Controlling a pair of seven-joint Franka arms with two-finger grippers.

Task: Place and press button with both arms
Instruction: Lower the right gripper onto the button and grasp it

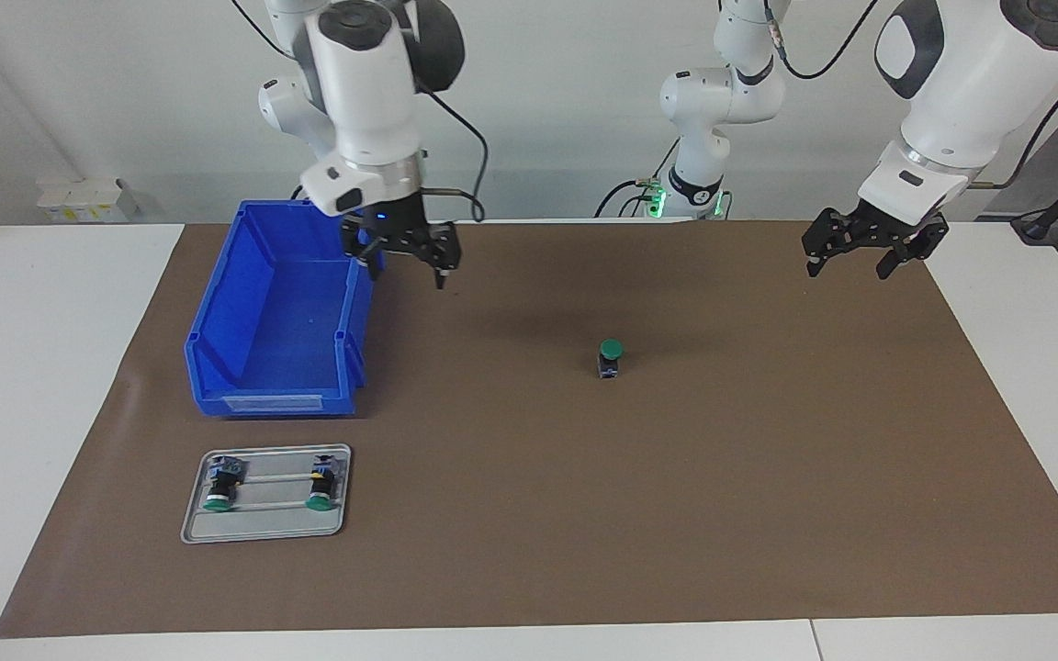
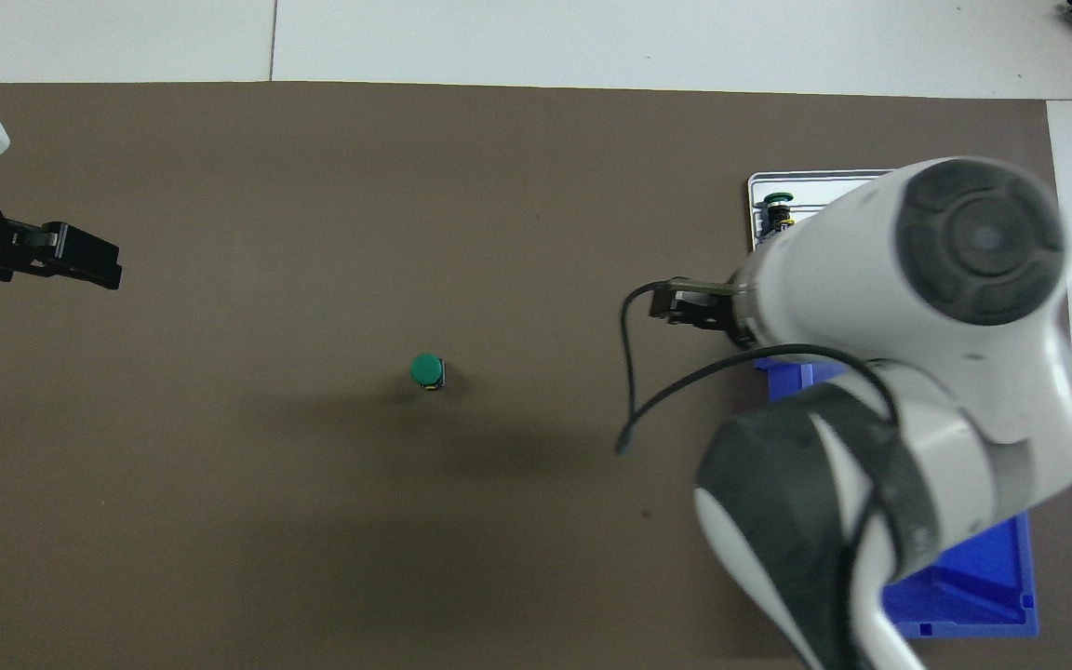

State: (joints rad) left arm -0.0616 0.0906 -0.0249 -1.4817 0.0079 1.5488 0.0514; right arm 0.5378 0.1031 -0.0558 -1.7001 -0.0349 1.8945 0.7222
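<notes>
The button [image 1: 611, 357] is being left standing upright mid-mat, apparently placed, while the empty right gripper [image 1: 403, 256] and left gripper [image 1: 869, 246] are being held spread open above the mat; pressing its green cap is judged next.

arms [image 1: 373, 83]: white shells | dark grey joint caps | black cables | black fingers [image 1: 442, 266]
</notes>
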